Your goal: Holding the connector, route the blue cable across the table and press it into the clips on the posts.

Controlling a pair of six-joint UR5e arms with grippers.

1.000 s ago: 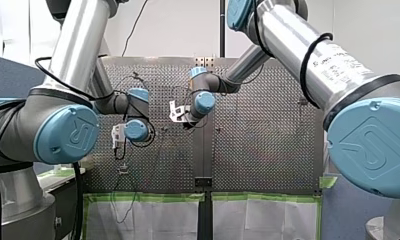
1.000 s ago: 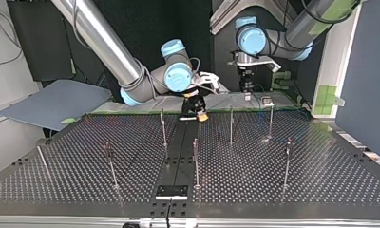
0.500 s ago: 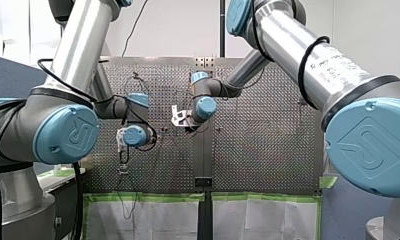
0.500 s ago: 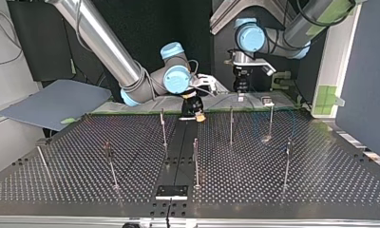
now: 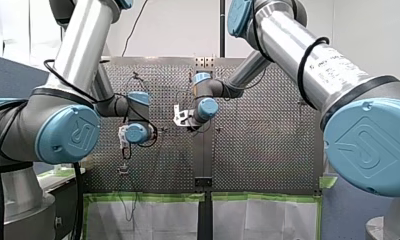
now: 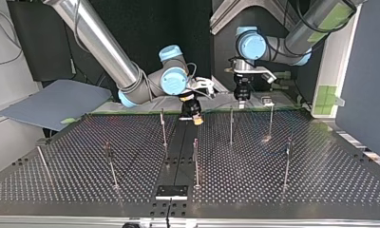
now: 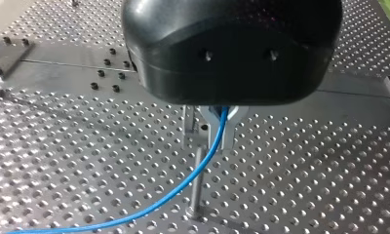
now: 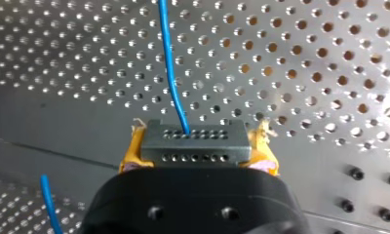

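In the right wrist view my right gripper (image 8: 195,139), with yellow pads (image 8: 132,151), is shut on a grey connector block (image 8: 193,148). The blue cable (image 8: 169,73) leaves the block's face and runs away over the perforated table. In the left wrist view my left gripper (image 7: 210,129) has its metal fingers (image 7: 187,126) shut on the blue cable (image 7: 183,187), which hangs down past a thin post (image 7: 197,183) right under the gripper. In the top view my right gripper (image 6: 192,111) hangs near the table's back middle, and my left gripper (image 6: 242,92) is to its right, above a post (image 6: 231,126).
Several thin upright posts stand on the perforated table (image 6: 321,180), among them one (image 6: 163,128), another (image 6: 270,118) with a clip on top, and a nearer one (image 6: 195,164). A dark centre strip (image 6: 178,147) runs to a small plate (image 6: 171,192) at the front edge.
My right gripper with the connector has drifted slightly toward the top view's left. My left gripper has shifted a little leftward and lower there, still shut on the cable.
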